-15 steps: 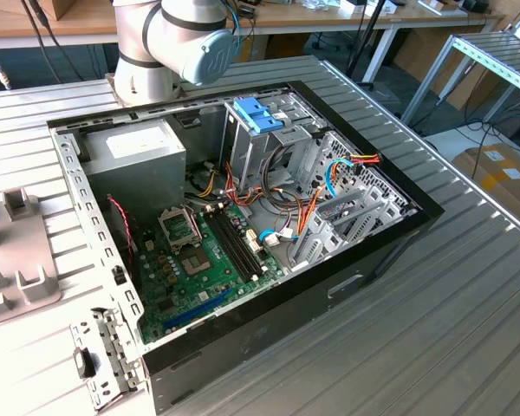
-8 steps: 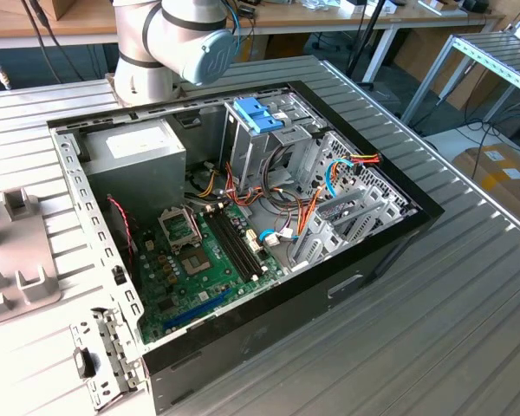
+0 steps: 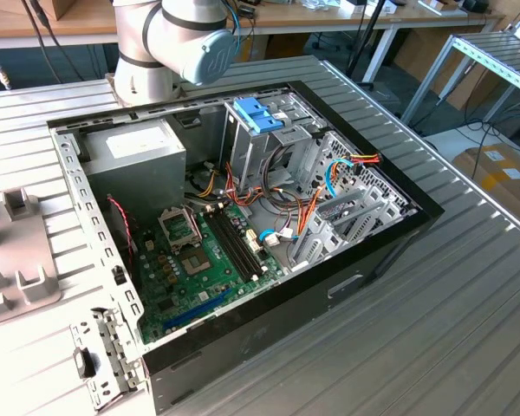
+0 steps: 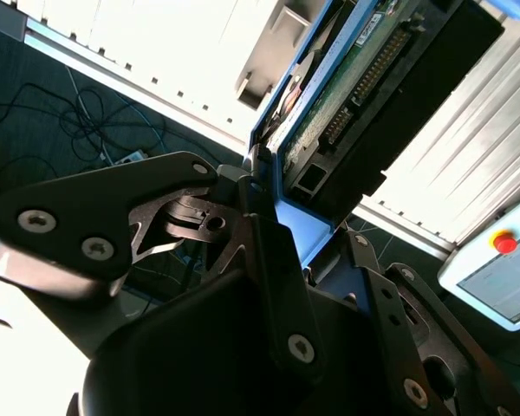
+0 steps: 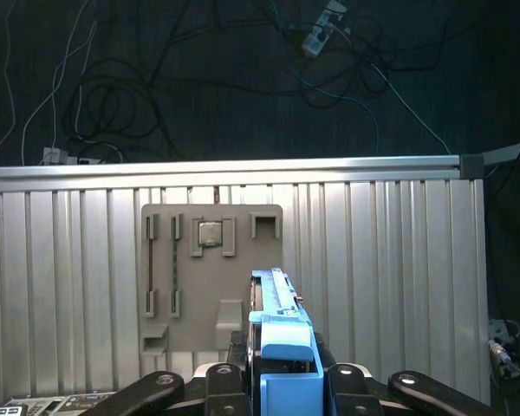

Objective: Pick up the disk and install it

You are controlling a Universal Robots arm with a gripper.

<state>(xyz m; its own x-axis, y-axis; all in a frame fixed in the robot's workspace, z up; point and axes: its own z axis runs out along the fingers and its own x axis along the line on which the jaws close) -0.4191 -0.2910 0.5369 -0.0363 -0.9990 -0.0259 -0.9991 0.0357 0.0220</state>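
Disk [image 5: 282, 334]: clamped edge-on in the hand [image 5: 282, 374], clear of the table. Its blue carrier faces the first wrist view. In the second wrist view the disk [image 4: 347, 95] shows its green circuit-board side and a row of connector pins, with the blue frame along one edge.

Hand: clenched on the disk, black fingers [image 4: 258, 195] pressed against the carrier. In the second wrist view the hand [image 4: 303, 217] carries the disk projecting straight out past the fingertips.

Pose: the hand points down at the ribbed metal table [image 5: 399, 277] from well above it. The arm [image 3: 173, 43] stands at the far end of the case in the exterior view.

Beneath the hand: a grey fixture plate [image 5: 212, 277] lies flat on the table, past the disk's outer end. A square silver chip [image 5: 210, 232] sits in one of its recesses. Other recesses and slots are cut into it, and I cannot tell what they hold. Past the table edge, a dark floor [image 5: 243, 78] with loose cables.

Case [image 3: 373, 260]: open-sided, lying on the table, apart from the hand. Contents:
- grey power supply [image 3: 134, 149] in a corner near the arm
- green motherboard [image 3: 204, 260] on the bottom
- metal drive cage with a pale blue latch [image 3: 258, 114] on top
- coloured wire bundles [image 3: 303, 204] between board and cage
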